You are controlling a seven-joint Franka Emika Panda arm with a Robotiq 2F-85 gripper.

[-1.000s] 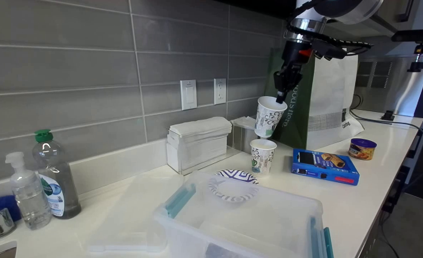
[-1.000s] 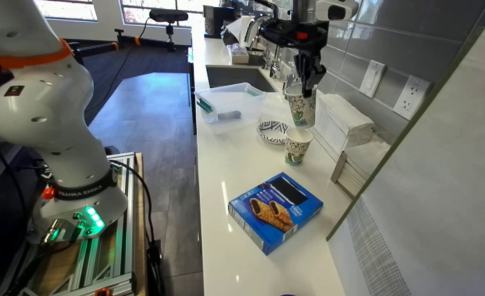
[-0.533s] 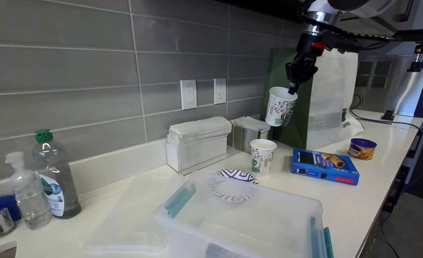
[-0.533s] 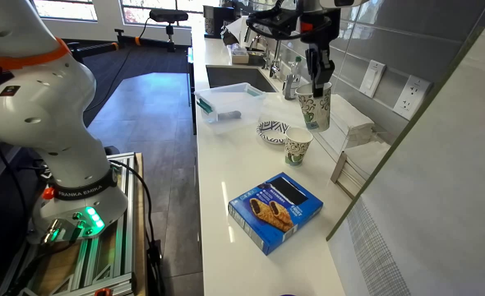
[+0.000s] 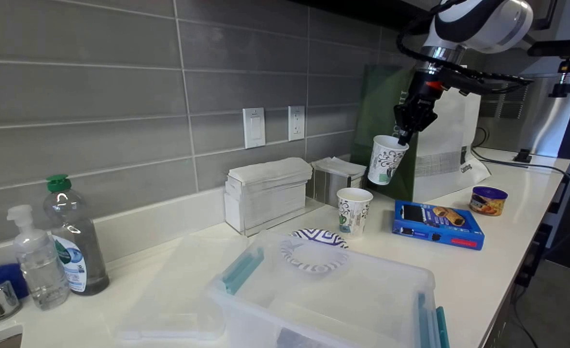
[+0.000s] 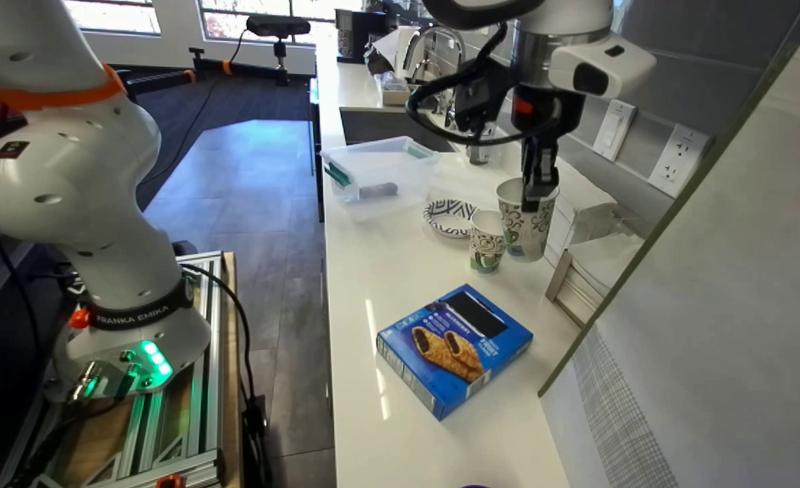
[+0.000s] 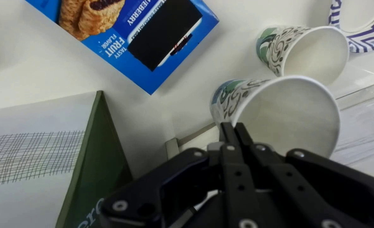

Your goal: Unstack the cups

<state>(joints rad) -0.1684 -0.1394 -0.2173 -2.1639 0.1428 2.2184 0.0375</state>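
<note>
We see that in the last second the held cup [image 5: 384, 164] has swung away from over the other cup [image 5: 354, 212], then dipped lower, off to one side. It hangs tilted, in the air as far as we can tell. Our hand [image 7: 234, 125] is pinched nearly closed on its rim. The other cup stands upright on the counter [image 5: 502, 239]. So the two are apart now, and we think we just need to set the held cup down gently.
</note>
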